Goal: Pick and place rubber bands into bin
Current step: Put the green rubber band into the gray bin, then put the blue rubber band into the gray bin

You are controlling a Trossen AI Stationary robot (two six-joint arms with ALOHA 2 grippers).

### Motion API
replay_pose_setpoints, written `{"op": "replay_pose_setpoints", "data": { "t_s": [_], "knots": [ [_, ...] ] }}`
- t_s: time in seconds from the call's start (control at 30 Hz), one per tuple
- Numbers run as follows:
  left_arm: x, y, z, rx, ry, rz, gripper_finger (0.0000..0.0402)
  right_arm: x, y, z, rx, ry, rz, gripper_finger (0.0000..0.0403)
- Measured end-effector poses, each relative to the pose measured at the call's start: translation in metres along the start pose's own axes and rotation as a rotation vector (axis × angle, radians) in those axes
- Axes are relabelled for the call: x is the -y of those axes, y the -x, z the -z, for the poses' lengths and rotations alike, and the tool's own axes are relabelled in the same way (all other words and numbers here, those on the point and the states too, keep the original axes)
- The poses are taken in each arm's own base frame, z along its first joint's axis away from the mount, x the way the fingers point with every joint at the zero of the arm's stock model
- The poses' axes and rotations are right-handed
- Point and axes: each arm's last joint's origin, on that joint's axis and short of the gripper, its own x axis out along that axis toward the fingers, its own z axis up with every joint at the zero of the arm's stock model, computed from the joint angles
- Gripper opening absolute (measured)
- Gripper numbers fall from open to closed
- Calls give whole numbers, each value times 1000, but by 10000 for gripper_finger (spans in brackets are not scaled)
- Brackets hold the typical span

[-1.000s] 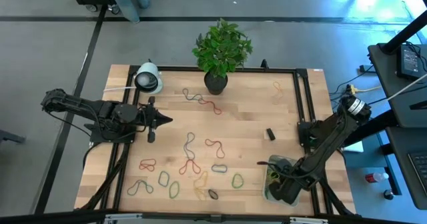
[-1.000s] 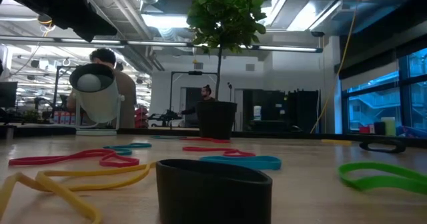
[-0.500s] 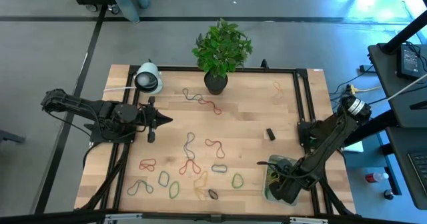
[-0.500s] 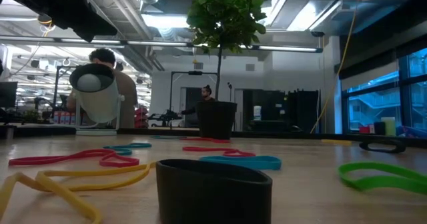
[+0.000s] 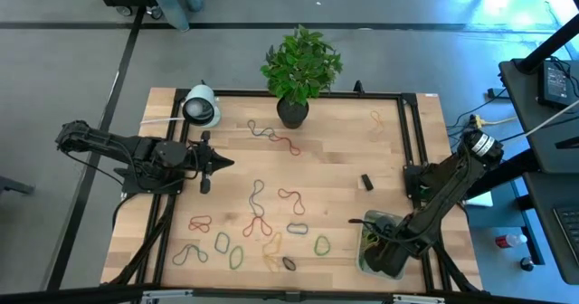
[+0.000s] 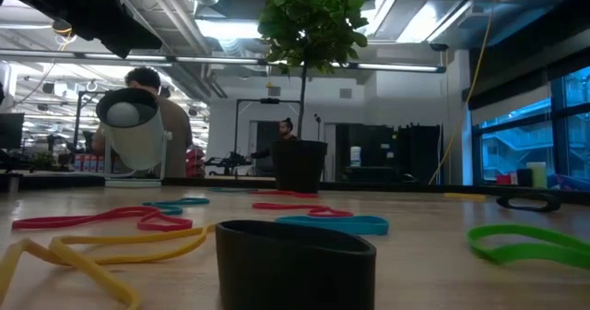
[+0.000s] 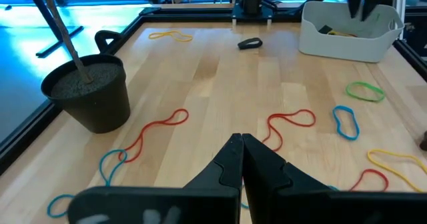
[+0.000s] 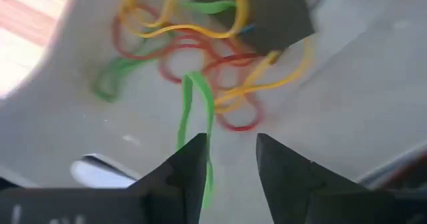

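Right gripper has been opening since a second ago. Right gripper (image 8: 227,174) is hanging inside the bin (image 5: 366,261) at the table's near right corner, jaws spread over a green band among the rubber bands (image 8: 200,57) heaped there. Left gripper (image 5: 220,163), jaws pressed together, is waiting at the left edge. Plant pot (image 5: 291,112) is standing at the far edge.

Nothing visibly changes between the earlier pictures and now: in the high and low views both arms, the scattered loops and the tray at the lower right of the frame look identical.
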Motion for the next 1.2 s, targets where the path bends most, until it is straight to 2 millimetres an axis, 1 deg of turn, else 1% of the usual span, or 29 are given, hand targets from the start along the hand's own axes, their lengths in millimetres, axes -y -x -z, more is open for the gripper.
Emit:
{"op": "replay_pose_setpoints", "data": {
  "t_s": [0.07, 0.17, 0.23, 0.4, 0.5, 0.6, 0.87, 1.07, 1.13, 1.2],
  "knots": [
    [0, 0, 0, 0, 0, 0, 1, -4, 1, 1, 15, 48, -48, 138],
    [0, 0, 0, 0, 0, 0, 1, 2, 0, -1, 7, 9, 21, 137],
    [0, 0, 0, 0, 0, 0, 1, 0, -1, -1, 17, 15, -2, 133],
    [0, 0, 0, 0, 0, 3, 1, -2, 0, 0, 30, 24, -24, 121],
    [0, 0, 0, 0, 1, 4, 1, 2, 0, -1, 18, 7, 21, 111],
    [0, 0, 0, 0, 0, 4, 1, -1, -1, 0, 21, 19, -11, 101],
    [0, 0, 0, 0, 1, 4, 1, 0, 0, -1, 22, 19, -4, 73],
    [0, 0, 0, 0, 0, 4, 1, 0, 0, -1, 27, 18, -7, 69],
    [0, 0, 0, 0, -25, 4, 1, -1, 0, -1, 24, 20, -15, 66],
    [0, 0, 0, 1, -88, 5, 1, -3, 6, 1, 19, 52, -35, 58]
  ]
}}
